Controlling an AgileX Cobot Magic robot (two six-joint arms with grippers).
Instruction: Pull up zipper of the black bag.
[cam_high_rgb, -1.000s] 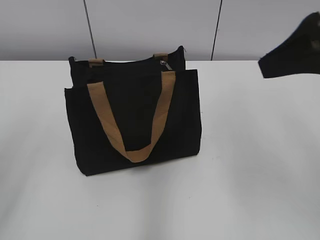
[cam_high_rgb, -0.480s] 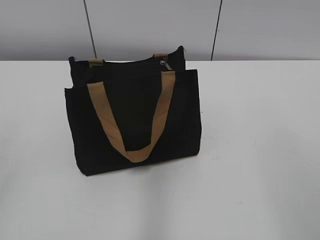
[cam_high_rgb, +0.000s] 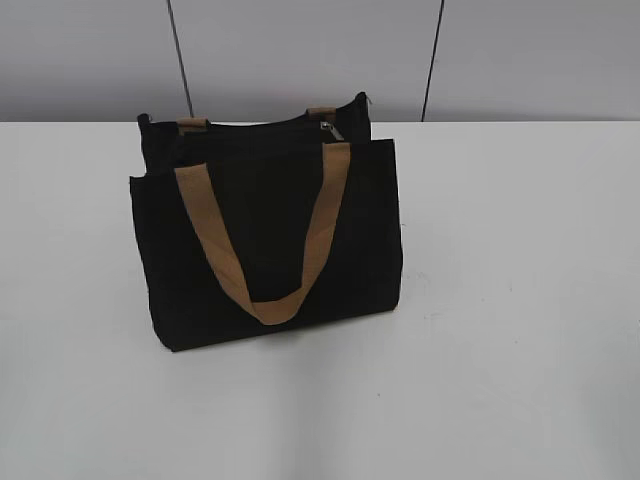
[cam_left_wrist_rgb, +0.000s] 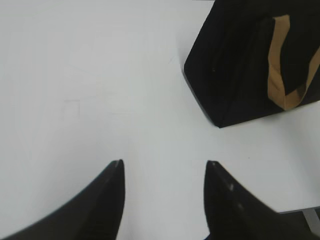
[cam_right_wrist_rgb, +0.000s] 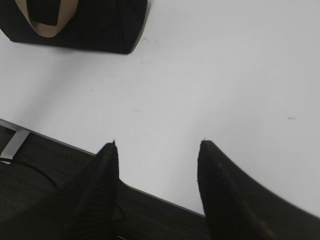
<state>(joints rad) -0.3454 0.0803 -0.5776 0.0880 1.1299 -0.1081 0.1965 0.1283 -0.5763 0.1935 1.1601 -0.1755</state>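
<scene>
The black bag (cam_high_rgb: 270, 230) stands upright left of centre on the white table, a tan loop handle (cam_high_rgb: 265, 235) hanging down its front. The zipper runs along the top edge, with its silver pull tab (cam_high_rgb: 329, 129) near the right end. Neither arm shows in the exterior view. My left gripper (cam_left_wrist_rgb: 162, 162) is open and empty over bare table, the bag (cam_left_wrist_rgb: 240, 65) far off at upper right. My right gripper (cam_right_wrist_rgb: 157, 143) is open and empty over the table's near edge, the bag (cam_right_wrist_rgb: 80, 25) far off at upper left.
The white table (cam_high_rgb: 520, 300) spreads wide around the bag. A grey panelled wall (cam_high_rgb: 300, 50) stands behind it. The right wrist view shows the table's front edge and dark floor with a cable (cam_right_wrist_rgb: 30, 175) below it.
A dark part of the right arm at the upper right edge one second ago has left the exterior view. The bag has not moved.
</scene>
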